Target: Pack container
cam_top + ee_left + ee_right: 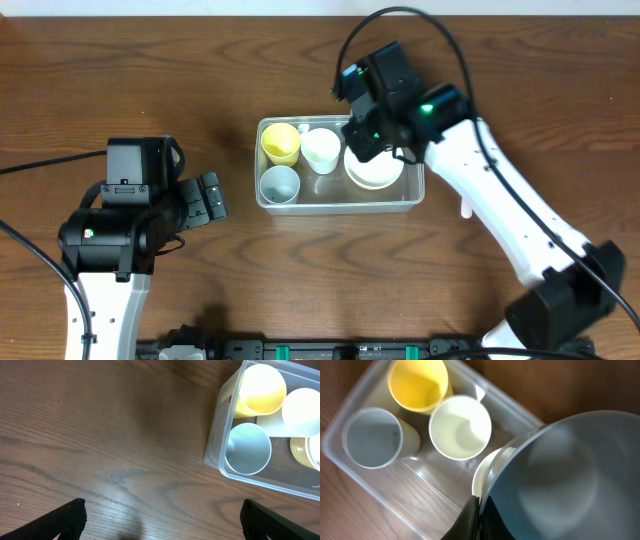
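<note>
At the left, the left pincer (207, 198) was seen high over the bare tabletop (200, 80), well apart from the container. Its jaws were spread wide and nothing was held between them. It was judged to be parked there so that the other arm's working space was not crowded.

The container (330, 205) was set on the tabletop near the middle, its long side running left to right. Its left end was taken up by three upright cups: a yellow cup (281, 143) at the back, a pale-blue cup (280, 184) in front of it, and a white cup (321, 150) just beside the yellow one. They were packed close together, presumably so that the right end was spared for wider pieces. There a cream-rimmed bowl (378, 172) was already lying.

Over that bowl the right pincer (479, 520) was positioned, closed narrowly on the rim of a pale-blue bowl (560, 475) held mouth up. The rim grip was judged to be chosen so that the bowl could be nested into the one below. Whether the two bowls were touching could not be told.
</note>
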